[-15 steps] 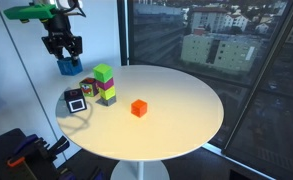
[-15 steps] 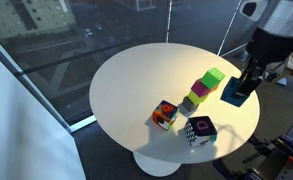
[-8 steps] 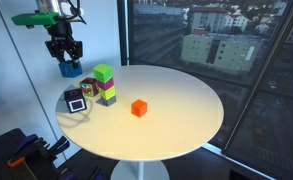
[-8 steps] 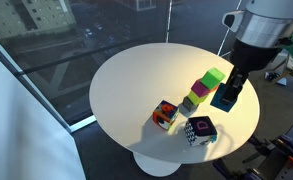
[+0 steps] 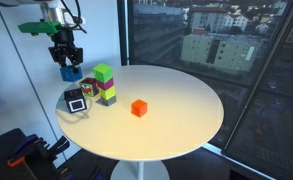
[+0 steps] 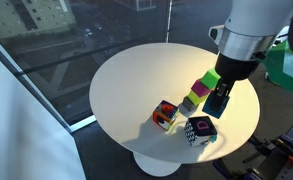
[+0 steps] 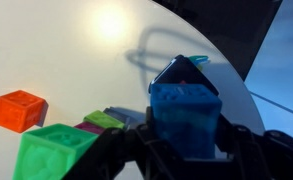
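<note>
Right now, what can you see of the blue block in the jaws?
The blue block is a solid-coloured cube that looks like plastic. It is held upright between the shut jaws, clear of the white table and touching nothing else. It hangs beside the green-topped stack, near the table's edge.

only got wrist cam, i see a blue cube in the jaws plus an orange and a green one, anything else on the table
Observer: Yes, a black-and-white patterned cube sits near the edge of the table, partly hidden behind the blue cube in your view.
Operator: is the green one flat on the table
Observer: No, the green cube sits on top of a purple cube.
Operator: is my blue one touching it
Observer: No. The blue cube, clamped in the gripper, hangs beside the green cube with a clear gap.
</note>
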Controlling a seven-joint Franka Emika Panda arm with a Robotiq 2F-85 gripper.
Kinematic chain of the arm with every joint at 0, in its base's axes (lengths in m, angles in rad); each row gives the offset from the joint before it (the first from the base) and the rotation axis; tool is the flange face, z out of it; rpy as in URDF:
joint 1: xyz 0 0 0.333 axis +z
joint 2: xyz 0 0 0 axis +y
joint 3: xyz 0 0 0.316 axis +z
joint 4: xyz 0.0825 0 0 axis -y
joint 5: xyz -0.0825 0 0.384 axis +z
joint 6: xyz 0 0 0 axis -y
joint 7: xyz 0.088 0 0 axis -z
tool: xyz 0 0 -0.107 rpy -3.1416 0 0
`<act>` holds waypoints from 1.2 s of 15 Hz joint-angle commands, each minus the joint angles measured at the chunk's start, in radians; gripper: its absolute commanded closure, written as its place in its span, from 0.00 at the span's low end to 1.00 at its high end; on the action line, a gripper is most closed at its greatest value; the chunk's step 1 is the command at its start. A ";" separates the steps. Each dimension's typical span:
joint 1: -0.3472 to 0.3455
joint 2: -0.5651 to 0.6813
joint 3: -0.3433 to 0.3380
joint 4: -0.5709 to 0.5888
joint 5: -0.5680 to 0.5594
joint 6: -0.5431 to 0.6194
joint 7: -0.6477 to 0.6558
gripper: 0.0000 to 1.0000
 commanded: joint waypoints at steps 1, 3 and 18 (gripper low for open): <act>0.007 0.045 0.010 0.023 -0.007 0.011 0.057 0.70; 0.008 0.060 0.013 0.020 -0.004 0.019 0.075 0.70; 0.029 0.148 0.018 -0.020 0.030 0.151 0.157 0.70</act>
